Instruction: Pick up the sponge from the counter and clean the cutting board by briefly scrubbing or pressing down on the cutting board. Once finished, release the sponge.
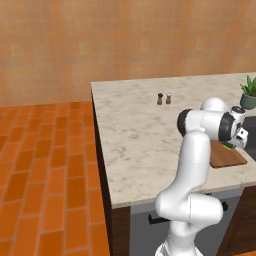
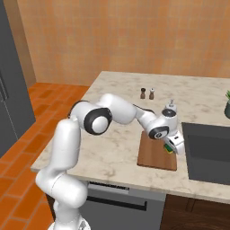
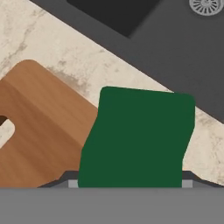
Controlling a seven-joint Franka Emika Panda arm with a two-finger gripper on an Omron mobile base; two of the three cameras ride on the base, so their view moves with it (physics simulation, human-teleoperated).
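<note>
The tool grips the green sponge above the cutting board's edge on the table, beside a dark sink. Two shakers and a potted plant stand well apart.

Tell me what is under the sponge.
The sponge, held in the hand, covers the board's edge and some counter; the part beneath is hidden.

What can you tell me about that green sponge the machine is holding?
The sponge is a small soft-looking block, dark green on top with a yellow layer showing beneath. The gripper is closed on it, holding it tilted at the cutting board's edge nearest the sink. Contact with the wood is unclear.
</note>
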